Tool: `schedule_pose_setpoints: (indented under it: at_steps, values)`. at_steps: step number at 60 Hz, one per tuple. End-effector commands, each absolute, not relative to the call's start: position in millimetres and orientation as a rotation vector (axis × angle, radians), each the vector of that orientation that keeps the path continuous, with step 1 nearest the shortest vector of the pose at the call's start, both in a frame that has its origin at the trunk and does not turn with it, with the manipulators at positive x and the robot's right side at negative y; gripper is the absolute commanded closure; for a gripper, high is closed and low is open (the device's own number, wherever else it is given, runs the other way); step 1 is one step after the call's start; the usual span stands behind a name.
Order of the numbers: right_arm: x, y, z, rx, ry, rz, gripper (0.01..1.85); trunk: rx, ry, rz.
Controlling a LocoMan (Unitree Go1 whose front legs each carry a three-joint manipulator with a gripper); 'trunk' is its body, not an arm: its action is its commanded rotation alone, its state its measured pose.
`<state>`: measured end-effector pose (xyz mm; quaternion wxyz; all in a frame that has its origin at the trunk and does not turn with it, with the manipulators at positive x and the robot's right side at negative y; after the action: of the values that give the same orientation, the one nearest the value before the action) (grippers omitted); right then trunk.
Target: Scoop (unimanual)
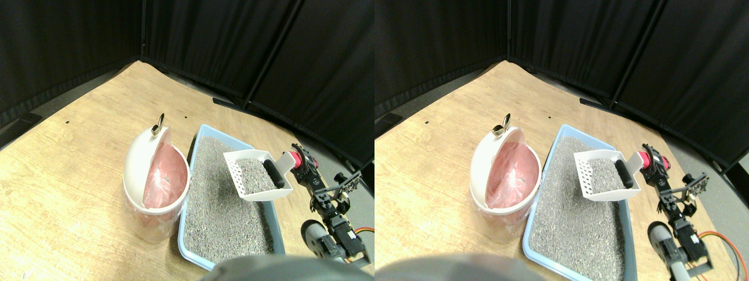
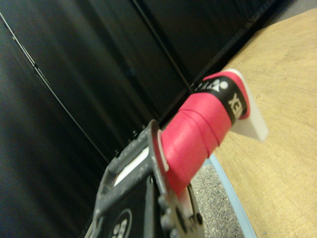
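- Black curtains (image 1: 263, 52) closed off the space behind a wooden floor (image 1: 70, 158).
- Taken as the landmark, the light blue litter tray (image 1: 190, 234) lay on that floor, filled with grey litter (image 1: 219, 199).
- Just beside the tray, on the side away from the manipulator, stood a white bin (image 1: 137, 175) with a pink liner (image 1: 164, 178), its lid tipped open.
- Above the tray's far half hung the white slotted scoop (image 1: 251, 175), lifted clear and loaded with litter, a dark lump (image 1: 277, 174) lying along its edge.
- At the tray's other side, the right gripper (image 1: 305, 165) met the scoop's red-wrapped handle (image 2: 198, 131); whether it was clamped I could not tell.
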<state>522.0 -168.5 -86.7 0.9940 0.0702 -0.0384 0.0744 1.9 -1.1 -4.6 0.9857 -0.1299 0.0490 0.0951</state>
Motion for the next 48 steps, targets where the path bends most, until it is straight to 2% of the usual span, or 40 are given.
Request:
schedule_pose_setpoints:
  at_steps: [1,12,16,23,30,48]
  values:
    - [525.3,-161.9,-73.1,0.164,-0.118,0.196,1.80,-0.272,0.092,0.214]
    - [532.1,-149.5,-65.0,0.006,-0.105,0.235,1.80,-0.284,0.094,0.238]
    - [535.5,-145.6,-63.4,-0.088,-0.130,0.304,1.80,-0.288,0.095,0.247]
    - [539.7,-139.0,-60.7,-0.202,-0.144,0.326,1.80,-0.293,0.098,0.264]
    - [543.8,-132.2,-58.0,-0.259,-0.157,0.363,1.80,-0.300,0.100,0.274]
    - [550.2,-119.3,-59.5,-0.230,-0.144,0.374,1.80,-0.311,0.104,0.287]
